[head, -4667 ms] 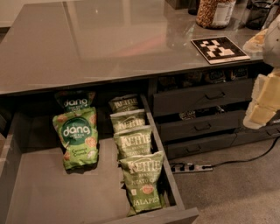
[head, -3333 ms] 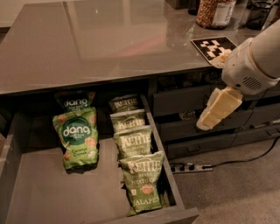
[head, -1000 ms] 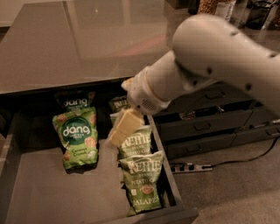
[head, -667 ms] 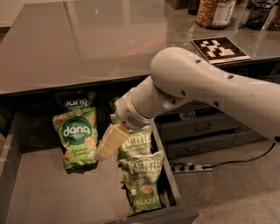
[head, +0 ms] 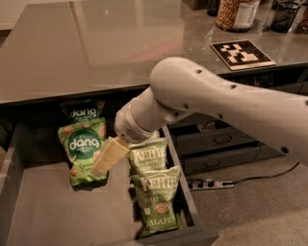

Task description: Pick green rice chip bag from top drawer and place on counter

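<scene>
The light green rice chip bag (head: 82, 150) with white "dang" on a teal circle stands upright in the top drawer (head: 43, 211), at its back left. A darker second dang bag (head: 82, 111) stands behind it under the counter edge. My gripper (head: 107, 157) hangs from the big white arm (head: 216, 103) and sits over the right edge of the light green bag, pointing down and left into the drawer. The counter (head: 110, 43) is the glossy grey-brown slab above, with a black-and-white tag (head: 242, 53) at its right.
A column of olive Kettle chip bags (head: 155, 192) fills the drawer's right side against its wall. Narrower dark drawers with bar handles (head: 216, 144) stand to the right. A power strip (head: 210, 184) and cable lie on the floor. A jar (head: 237, 13) stands at the counter's back.
My arm has swung in from the right across the counter front and down into the drawer. The gripper has moved left from the Kettle bags to the edge of the light green bag.
</scene>
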`<state>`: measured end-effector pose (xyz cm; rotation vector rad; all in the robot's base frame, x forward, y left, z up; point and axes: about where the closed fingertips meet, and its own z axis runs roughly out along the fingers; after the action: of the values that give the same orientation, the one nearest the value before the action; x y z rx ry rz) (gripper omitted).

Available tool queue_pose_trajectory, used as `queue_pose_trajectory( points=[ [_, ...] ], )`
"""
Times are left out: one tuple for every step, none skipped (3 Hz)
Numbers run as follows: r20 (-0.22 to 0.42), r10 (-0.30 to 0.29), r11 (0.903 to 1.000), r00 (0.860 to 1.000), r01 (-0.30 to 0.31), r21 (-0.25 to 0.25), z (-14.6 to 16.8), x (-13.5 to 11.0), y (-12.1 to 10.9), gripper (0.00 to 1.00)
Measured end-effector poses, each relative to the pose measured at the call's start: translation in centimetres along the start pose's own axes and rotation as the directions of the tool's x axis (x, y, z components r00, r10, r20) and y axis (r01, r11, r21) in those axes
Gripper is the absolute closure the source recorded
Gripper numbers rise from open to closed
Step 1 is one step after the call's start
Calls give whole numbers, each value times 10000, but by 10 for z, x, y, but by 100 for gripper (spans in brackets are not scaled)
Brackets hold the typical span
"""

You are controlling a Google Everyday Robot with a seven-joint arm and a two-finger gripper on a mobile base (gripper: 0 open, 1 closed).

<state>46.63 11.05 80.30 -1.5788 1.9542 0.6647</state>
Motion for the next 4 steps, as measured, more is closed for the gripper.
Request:
queue_pose_trajectory(
  points=[
    [241, -569, 9984, 9981, 569, 29, 37, -32, 2, 0],
    [241, -569, 9984, 9981, 569, 29, 37, -32, 2, 0],
    [-77, -160, 9998, 9998, 161, 133, 50, -30, -2, 0],
    [-422, 797, 9948, 9959, -768, 669, 87, -15, -21, 0]
  ],
)
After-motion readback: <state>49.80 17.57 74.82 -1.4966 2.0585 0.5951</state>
